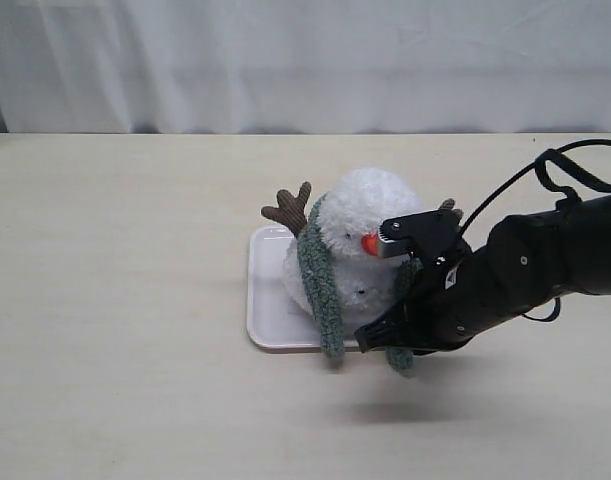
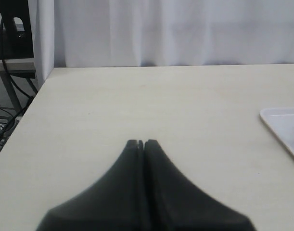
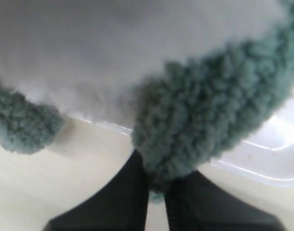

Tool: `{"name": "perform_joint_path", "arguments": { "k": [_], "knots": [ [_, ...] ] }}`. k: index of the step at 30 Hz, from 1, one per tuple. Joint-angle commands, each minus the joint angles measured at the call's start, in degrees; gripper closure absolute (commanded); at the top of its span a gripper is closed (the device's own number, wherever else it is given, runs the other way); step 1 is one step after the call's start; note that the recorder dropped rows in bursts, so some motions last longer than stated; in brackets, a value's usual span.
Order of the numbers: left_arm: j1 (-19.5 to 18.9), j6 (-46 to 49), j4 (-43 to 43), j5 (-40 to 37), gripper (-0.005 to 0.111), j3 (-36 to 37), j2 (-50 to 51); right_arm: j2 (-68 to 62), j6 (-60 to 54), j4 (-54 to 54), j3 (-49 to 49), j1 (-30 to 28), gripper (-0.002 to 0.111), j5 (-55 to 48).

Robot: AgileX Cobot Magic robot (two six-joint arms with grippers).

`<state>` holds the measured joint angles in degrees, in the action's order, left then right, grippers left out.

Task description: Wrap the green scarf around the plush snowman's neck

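Exterior view: the table (image 1: 115, 300) was seen carrying a white tray (image 1: 265, 300), on which the plush snowman (image 1: 370, 210) was set. The green scarf (image 1: 320, 280) was draped round the snowman's neck (image 1: 353, 262), both ends hung past the tray's camera-side edge. One end was nipped thinly between the jaws of the right gripper (image 3: 156, 186). The left gripper (image 2: 141, 143) was held closed and empty, well off the tray. Were that end tugged, the scarf could be dragged loose or the snowman toppled.
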<state>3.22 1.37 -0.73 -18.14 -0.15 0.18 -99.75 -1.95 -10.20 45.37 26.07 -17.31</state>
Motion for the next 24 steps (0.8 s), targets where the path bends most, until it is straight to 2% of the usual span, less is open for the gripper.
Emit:
{"name": "perform_joint_path", "arguments": {
  "k": [1, 5, 8, 15, 24],
  "knots": [
    [-0.2, -0.17, 0.1, 0.46, 0.107, 0.15, -0.18, -0.09, -0.79, -0.02, -0.37, 0.07, 0.081, -2.18],
    [-0.2, -0.17, 0.1, 0.46, 0.107, 0.15, -0.18, -0.09, -0.79, -0.02, -0.37, 0.07, 0.069, -3.84],
    [-0.2, -0.17, 0.1, 0.46, 0.107, 0.15, -0.18, -0.09, -0.79, -0.02, -0.37, 0.07, 0.065, -5.1],
    [-0.2, -0.17, 0.1, 0.46, 0.107, 0.15, -0.18, 1.05, -1.33, -0.02, -0.37, 0.07, 0.065, -7.55],
    [-0.2, -0.17, 0.1, 0.46, 0.107, 0.15, -0.18, 8.68, -2.95, -1.29, -0.37, 0.07, 0.065, -8.93]
  ]
}}
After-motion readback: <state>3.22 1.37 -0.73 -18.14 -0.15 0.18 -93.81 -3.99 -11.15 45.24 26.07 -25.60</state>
